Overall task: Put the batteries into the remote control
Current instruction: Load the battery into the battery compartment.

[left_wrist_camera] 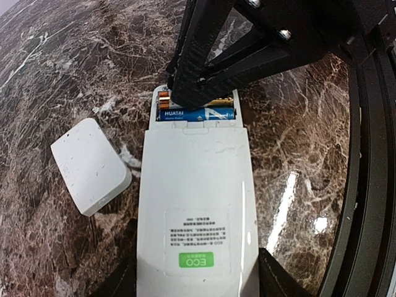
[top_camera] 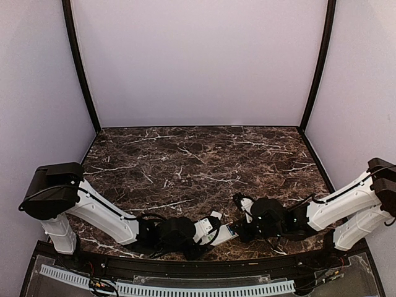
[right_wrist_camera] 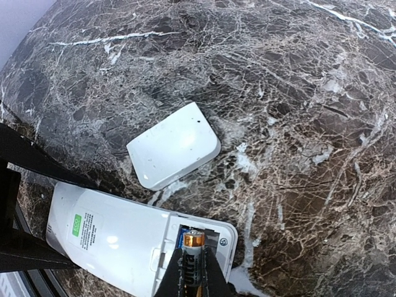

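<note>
The remote [left_wrist_camera: 195,198] is back up at the table's [left_wrist_camera: 62,62] near edge, and the left pincer [left_wrist_camera: 198,281] is clamped on the long sides of its label end (whether it rests on the marble I cannot tell). At the other end the compartment is uncovered. A seated battery [left_wrist_camera: 197,114], blue, lies across the slot nearer the label. The right pincer [right_wrist_camera: 190,275] hangs over the outer slot, closed on a battery [right_wrist_camera: 192,242] whose gold tip shows past its fingertips. That cell is at the slot (how far in I cannot tell). The white cover [left_wrist_camera: 90,166] lies flat just beside one long side of the remote, apart from both pincers.
</note>
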Motion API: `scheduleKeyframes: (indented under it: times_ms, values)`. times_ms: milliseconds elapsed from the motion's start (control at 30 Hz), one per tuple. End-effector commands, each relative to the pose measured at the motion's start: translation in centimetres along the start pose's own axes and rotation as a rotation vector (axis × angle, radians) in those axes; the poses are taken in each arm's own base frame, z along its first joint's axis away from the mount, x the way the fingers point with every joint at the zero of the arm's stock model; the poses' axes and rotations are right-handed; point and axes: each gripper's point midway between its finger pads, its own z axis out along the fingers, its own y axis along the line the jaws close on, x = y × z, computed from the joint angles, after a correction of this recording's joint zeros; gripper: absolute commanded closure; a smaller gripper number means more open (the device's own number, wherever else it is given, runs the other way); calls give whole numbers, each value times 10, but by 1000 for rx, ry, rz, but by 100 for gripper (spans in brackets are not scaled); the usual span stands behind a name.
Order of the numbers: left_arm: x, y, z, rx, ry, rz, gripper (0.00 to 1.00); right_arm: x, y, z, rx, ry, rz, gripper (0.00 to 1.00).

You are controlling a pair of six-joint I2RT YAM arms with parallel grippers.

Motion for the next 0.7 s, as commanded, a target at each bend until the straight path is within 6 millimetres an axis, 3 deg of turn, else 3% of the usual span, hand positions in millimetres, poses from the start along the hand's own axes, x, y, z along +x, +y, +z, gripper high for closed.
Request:
scheduleKeyframes:
  times_ms: [0, 300, 667]
  values:
    - [108, 58, -22, -231, 362, 61, 100, 53, -23, 0, 96, 178, -19, 100]
    - [108, 58, -23, -226, 361, 63, 100, 57, -24, -3, 130, 185, 2, 100]
    - [109, 56, -23, -211, 364, 69, 100, 18, -7, -14, 160, 190, -44, 97]
